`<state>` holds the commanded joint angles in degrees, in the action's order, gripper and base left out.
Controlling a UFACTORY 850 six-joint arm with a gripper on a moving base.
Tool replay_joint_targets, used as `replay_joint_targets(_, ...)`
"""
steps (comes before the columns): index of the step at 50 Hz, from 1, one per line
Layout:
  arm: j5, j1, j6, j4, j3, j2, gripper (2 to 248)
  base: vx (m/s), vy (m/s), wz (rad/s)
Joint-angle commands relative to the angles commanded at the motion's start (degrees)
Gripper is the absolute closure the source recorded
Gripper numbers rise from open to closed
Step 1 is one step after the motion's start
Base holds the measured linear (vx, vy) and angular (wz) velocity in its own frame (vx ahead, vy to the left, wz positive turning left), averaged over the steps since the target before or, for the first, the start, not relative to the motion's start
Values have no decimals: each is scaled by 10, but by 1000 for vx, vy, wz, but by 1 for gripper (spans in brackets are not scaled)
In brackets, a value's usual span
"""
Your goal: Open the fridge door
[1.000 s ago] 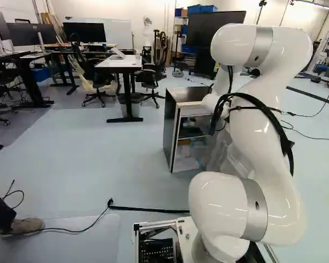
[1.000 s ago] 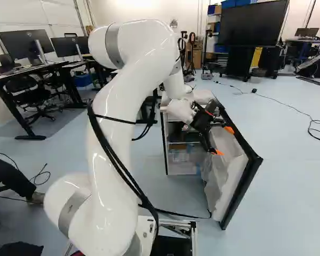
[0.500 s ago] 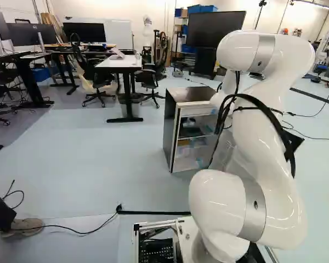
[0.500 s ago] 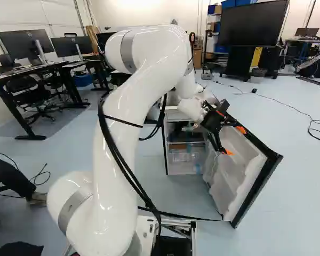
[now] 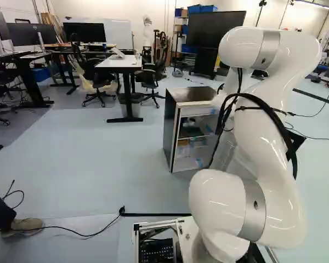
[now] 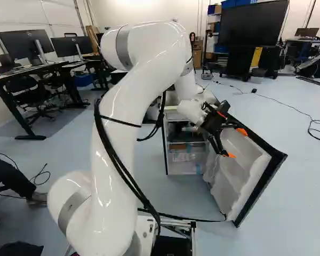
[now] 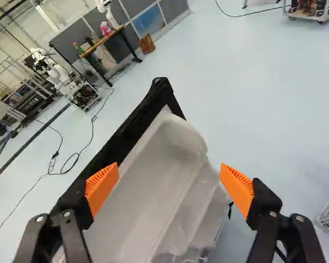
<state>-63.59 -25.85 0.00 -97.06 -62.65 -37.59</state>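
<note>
**Fridge door stands open beside my spread pincer**

Across the right base view, monitors (image 6: 18, 47) stand on a black-legged desk (image 6: 32, 73) at the left, an office chair (image 6: 29, 97) beside it. Then comes my white arm (image 6: 121, 128), and past it the fridge (image 5: 170, 131), upright on the smooth, pale blue floor (image 6: 298, 197), shelves (image 5: 194, 137) showing inside. Its door (image 6: 250, 154) is swung out to the right, whitish moulded inside facing the fridge's opening, rim black.

My pincer (image 6: 236, 143) is at the door's upper part, two fingers spread wide; the wrist view shows the inner side between and below them. I cannot tell whether either orange pad (image 7: 101, 187) touches it.

Farther right, a large dark screen (image 6: 253, 24) stands towards the white back wall, and a thin cable (image 6: 288, 106) snakes over the floor.
</note>
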Motion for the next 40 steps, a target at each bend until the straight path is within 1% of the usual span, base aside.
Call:
replay_joint_targets(18, 14, 21, 0, 57, 72, 42, 3, 0, 0, 0)
replay_joint_targets(40, 45, 59, 0, 131, 145, 88, 3, 0, 0, 0)
